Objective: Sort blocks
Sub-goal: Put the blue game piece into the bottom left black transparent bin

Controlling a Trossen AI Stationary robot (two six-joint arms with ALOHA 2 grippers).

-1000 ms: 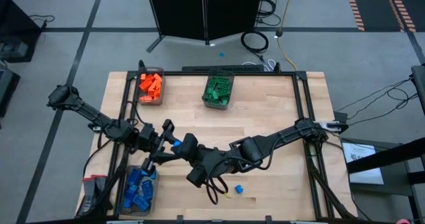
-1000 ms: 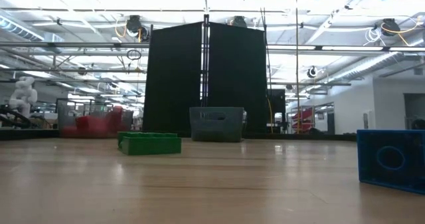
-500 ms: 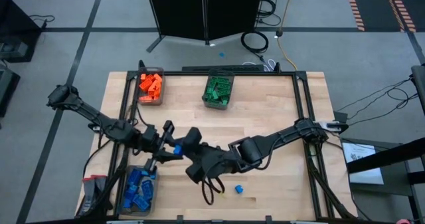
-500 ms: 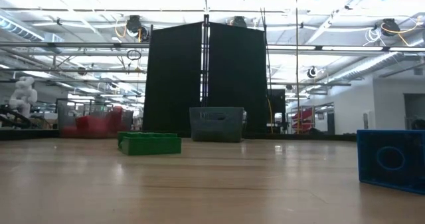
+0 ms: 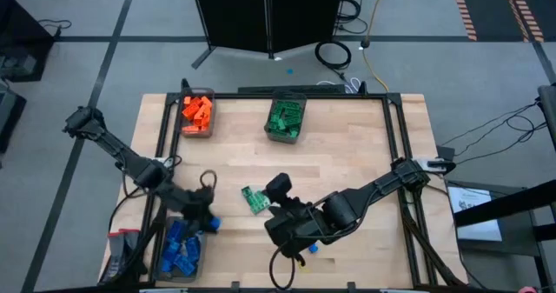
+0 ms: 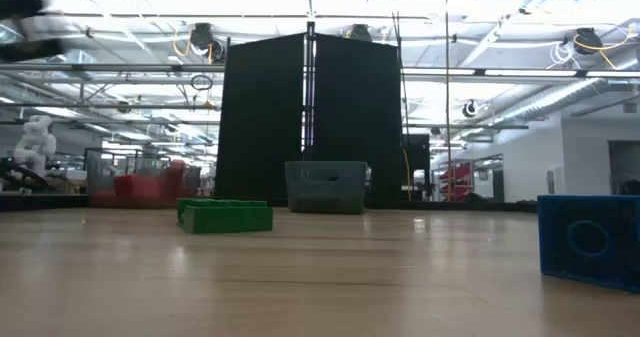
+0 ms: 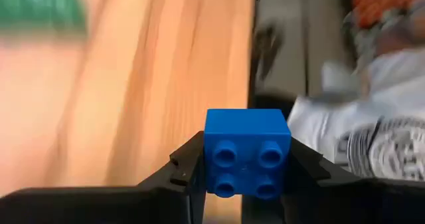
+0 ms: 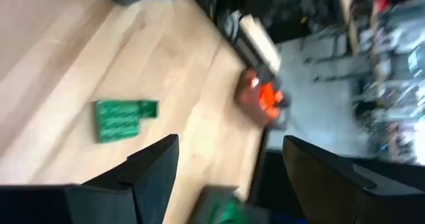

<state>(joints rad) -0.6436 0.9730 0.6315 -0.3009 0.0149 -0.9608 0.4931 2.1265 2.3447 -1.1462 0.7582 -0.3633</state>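
The left gripper (image 7: 247, 184) pinches a blue brick (image 7: 247, 152) above the blue-brick bin (image 5: 181, 248) at the worktop's front-left corner, likely for dropping. The right gripper (image 8: 229, 161), jaws spread and empty, hangs over the middle of the worktop, beside a loose green brick (image 5: 254, 199).

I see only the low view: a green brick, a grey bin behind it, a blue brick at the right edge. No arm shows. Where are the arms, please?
Observer: The high view shows both over the near half of the table. The left claw is at the bin of blue bricks.
Operator: Does it hold something?
Observer: Yes. Its wrist view shows a blue brick clamped between its fingers.
Operator: And the right claw?
Observer: The right claw is open and empty; the green brick lies on the wood just beside it.
Operator: Are other bins filled?
Observer: At the far edge, one bin holds orange bricks and one holds green bricks.
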